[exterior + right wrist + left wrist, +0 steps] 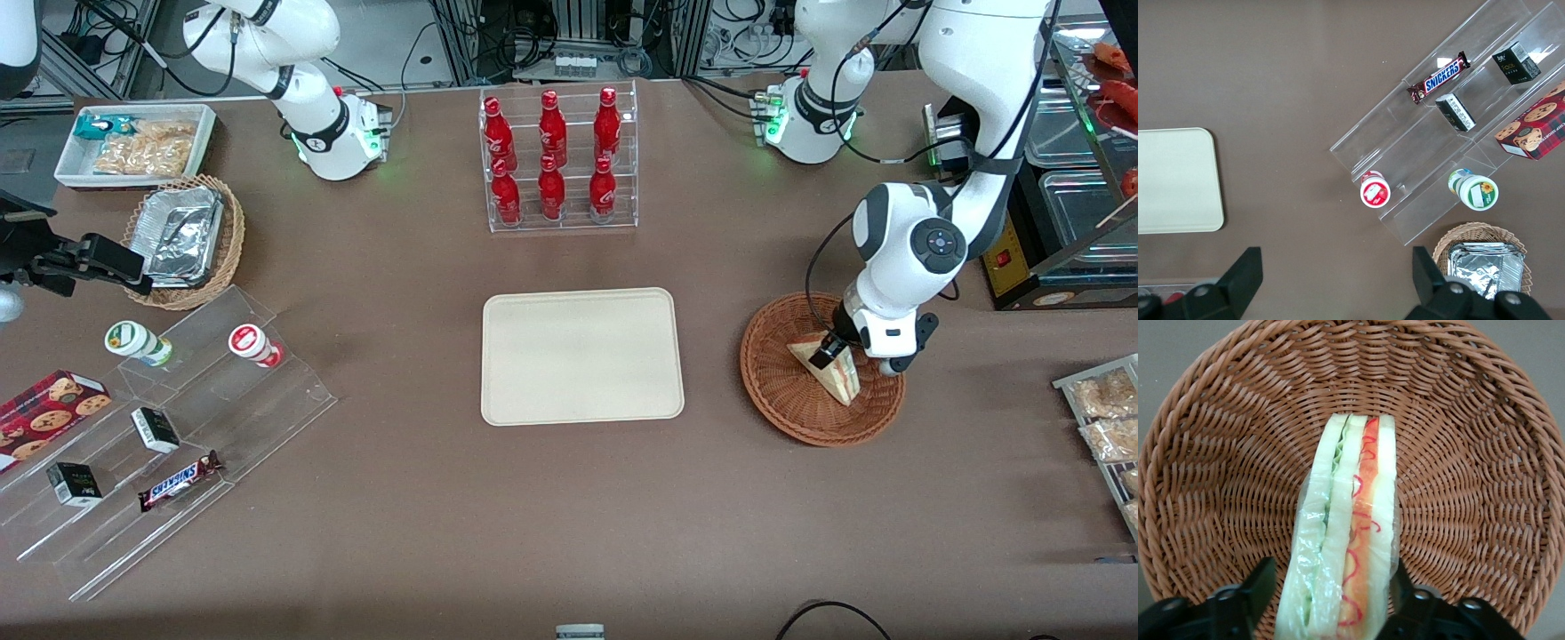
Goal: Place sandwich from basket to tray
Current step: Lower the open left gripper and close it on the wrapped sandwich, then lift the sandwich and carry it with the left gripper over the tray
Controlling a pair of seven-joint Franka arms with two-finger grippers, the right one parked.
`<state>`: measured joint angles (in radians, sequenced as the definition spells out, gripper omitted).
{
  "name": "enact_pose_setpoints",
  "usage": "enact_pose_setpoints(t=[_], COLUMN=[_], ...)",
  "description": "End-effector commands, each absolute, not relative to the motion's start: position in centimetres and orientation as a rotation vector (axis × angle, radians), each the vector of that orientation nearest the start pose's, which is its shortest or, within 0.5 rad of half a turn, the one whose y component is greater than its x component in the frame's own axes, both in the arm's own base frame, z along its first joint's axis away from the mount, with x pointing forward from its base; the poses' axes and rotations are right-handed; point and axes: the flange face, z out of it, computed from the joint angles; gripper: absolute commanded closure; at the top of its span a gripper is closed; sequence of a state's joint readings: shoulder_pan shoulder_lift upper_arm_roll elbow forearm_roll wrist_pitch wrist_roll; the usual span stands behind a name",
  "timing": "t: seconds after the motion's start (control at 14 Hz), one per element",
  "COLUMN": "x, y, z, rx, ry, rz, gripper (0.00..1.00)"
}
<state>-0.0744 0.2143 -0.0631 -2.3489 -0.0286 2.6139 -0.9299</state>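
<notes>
The sandwich [838, 374] [1351, 520], a plastic-wrapped wedge of white bread with green and red-pink filling, stands on edge in the reddish-brown wicker basket [773, 391] [1471, 453]. My left gripper [831, 352] [1335, 593] is down in the basket with its fingers straddling the sandwich's end farther from the camera. One finger [1405, 587] is at the wrapper, while the other finger [1258, 587] stands a little apart with wicker showing in the gap. The gripper is open. The cream tray [582, 356] [1171, 180] lies flat and bare beside the basket, toward the parked arm's end.
A clear rack of red bottles [560, 160] stands farther from the camera than the tray. Toward the parked arm's end are a stepped acrylic shelf with snacks [178, 418], a tan basket of foil containers [182, 240] and a white bin [133, 142]. Snack packets [1107, 418] lie at the working arm's end.
</notes>
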Motion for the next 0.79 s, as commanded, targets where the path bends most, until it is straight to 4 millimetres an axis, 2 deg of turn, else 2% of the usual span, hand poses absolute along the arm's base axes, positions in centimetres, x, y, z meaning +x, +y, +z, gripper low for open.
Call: enact_pose_setpoints(t=[0.0,0.07,0.21,0.36,0.57,0.64,0.71], x=[51.7,51.9,52.3,54.1,56.2,56.8,56.9], y=[-7.2,-7.2,-7.3,-7.8,-12.7,-14.0,-16.4], z=[26.3,27.2,28.7,30.9,33.6,34.4,34.5], rx=[-2.934,-2.966,-3.05,-3.1,-3.084,-3.085,-3.1], ry=[-1.252,-1.18,-0.919,-0.651,-0.464,-0.405,-0.272], rz=[-0.048,-0.061,-0.06,0.022,0.225,0.253,0.259], gripper=[0.94,0.94,0.94,0.94,0.97,0.97,0.95])
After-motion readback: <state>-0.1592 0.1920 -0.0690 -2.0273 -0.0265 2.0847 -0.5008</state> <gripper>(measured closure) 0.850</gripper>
